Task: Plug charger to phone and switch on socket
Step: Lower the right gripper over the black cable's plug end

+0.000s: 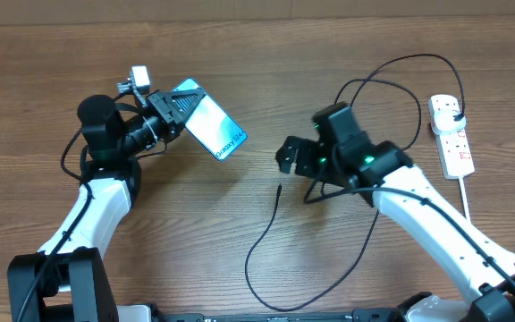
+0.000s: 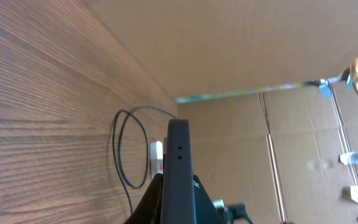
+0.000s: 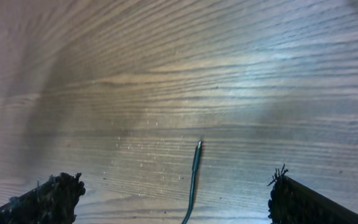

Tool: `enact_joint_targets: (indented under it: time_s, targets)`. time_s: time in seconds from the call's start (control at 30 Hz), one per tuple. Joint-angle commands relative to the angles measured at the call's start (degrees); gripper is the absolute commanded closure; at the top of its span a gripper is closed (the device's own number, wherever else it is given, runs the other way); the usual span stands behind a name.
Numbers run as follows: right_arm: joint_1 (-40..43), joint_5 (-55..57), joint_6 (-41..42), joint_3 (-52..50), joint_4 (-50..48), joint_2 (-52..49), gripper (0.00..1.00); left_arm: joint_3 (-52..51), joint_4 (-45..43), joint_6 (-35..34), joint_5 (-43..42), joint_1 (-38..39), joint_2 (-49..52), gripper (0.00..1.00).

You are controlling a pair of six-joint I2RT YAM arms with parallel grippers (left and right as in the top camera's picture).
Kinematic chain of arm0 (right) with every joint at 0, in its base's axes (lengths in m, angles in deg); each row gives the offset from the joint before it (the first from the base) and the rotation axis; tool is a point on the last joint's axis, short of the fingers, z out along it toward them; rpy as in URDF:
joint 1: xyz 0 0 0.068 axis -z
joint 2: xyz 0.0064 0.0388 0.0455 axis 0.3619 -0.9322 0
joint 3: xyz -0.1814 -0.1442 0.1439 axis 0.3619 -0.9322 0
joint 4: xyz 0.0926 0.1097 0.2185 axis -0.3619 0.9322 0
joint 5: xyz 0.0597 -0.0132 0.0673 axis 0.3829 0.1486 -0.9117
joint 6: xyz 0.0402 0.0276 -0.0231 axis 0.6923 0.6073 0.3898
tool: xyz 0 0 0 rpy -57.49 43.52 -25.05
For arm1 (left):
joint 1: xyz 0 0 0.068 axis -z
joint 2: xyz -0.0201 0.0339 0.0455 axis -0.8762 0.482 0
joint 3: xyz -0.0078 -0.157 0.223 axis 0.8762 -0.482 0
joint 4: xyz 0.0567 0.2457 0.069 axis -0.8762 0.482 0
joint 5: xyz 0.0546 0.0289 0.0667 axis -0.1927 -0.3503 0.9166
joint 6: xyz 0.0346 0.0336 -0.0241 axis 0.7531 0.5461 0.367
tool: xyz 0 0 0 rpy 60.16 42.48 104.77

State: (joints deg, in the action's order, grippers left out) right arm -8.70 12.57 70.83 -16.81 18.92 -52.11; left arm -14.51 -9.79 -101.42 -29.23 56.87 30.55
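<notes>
The charger [image 1: 256, 255] loops across the table [image 1: 329, 45] closest to the robot, its small tip [image 3: 197, 149] lying free on the wood. Right above that tip hangs the right gripper [image 1: 293, 161], spread wide and holding nothing. To the left, the left gripper [image 1: 173, 112] is clamped on the phone [image 1: 211, 125], tilted off the table. The socket [image 1: 452, 134] lies far right, with the cable running to it.

place: robot test bench, lab-like | surface: brown wood-grain laminate table [image 1: 240, 54] | arms: two white-and-black robot arms, left arm [image 1: 88, 210] at 8 o'clock, right arm [image 1: 436, 215] at 4 o'clock | backdrop: plain brown cardboard panels [image 2: 303, 143] with blue tape [image 2: 324, 87], along the 12 o'clock edge | power: white multi-outlet power strip [image 1: 451, 134] with red switches, at 3 o'clock
</notes>
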Motion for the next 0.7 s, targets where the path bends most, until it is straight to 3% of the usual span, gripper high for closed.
enact_joint_targets:
  time_s: [0.0, 0.23, 0.67]
  targets:
    - [-3.1, 5.8, 3.2, 1.2, 0.3, -0.2, 0.0, 1.2, -0.3, -0.8, -1.1, -1.7, -0.3, 0.96]
    - [-7.6, 9.9, 5.2, 1.2, -0.2, -4.5, 0.0, 1.2, -0.2, -1.7, -2.4, -6.2, -0.3, 0.96]
    - [-7.6, 9.5, 6.2, 1.2, -2.9, -13.9, 0.0, 1.2, 4.4, -1.6, -0.9, -6.9, -0.3, 0.96]
